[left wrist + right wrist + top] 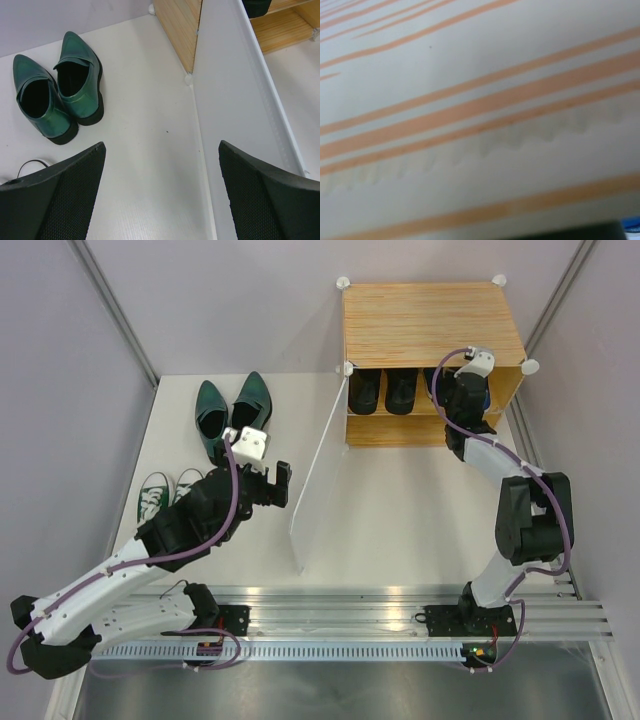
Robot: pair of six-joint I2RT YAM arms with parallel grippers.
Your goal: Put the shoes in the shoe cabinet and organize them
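Note:
The shoe cabinet (430,320) stands at the back right with its translucent door (318,475) swung open toward me. Two black dress shoes (383,390) sit on its upper shelf. My right arm's wrist (462,390) reaches into that shelf on the right, and its fingertips are hidden there. The right wrist view shows only blurred wood grain (480,110) and a sliver of blue (632,224). The dark green pointed shoes (232,412) (57,87) lie on the table at the back left. My left gripper (277,483) (162,150) hangs open and empty between them and the door (235,100).
Green white-toed sneakers (165,495) lie near the table's left edge, partly under my left arm. The lower shelf (395,430) (277,30) shows bare wood. Grey walls close in the table on the left and right.

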